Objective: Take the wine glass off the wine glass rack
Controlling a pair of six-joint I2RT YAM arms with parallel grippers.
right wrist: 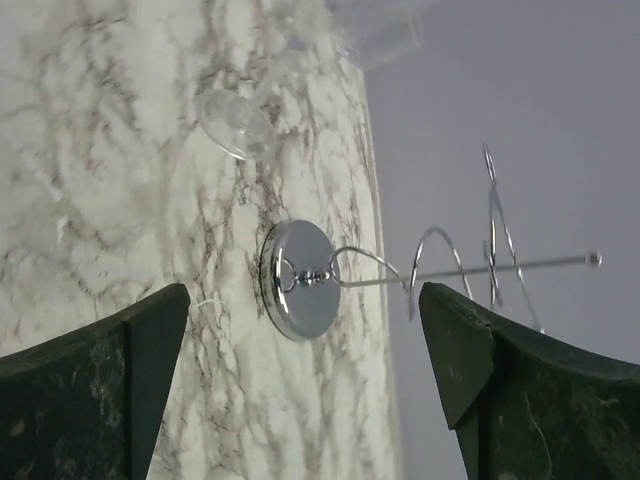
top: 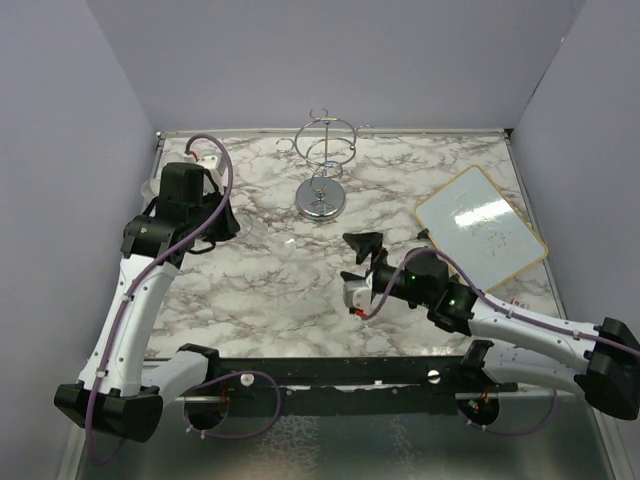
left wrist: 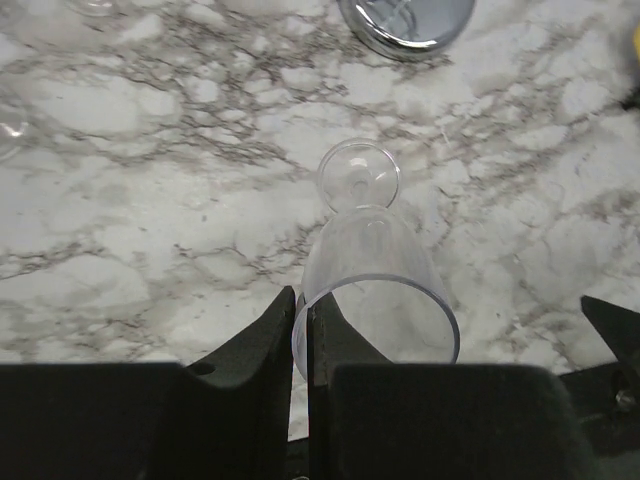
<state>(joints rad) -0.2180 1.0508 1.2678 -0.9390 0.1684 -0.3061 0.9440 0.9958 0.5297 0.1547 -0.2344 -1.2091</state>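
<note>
Wine glass [left wrist: 365, 250] seen off wine glass rack [left wrist: 405, 25], at lower centre of left wrist frame, over marble table [left wrist: 150, 200]. Rim wall pinched between clenched fingers of left gripper [left wrist: 302, 300]. Foot's contact with table cannot be told. Rack stood at top centre of overhead frame. Right gripper [top: 358, 262] spread wide, nothing grasped, at frame centre, faced toward rack. Whiteboard [top: 482, 226] laid at right.
</note>
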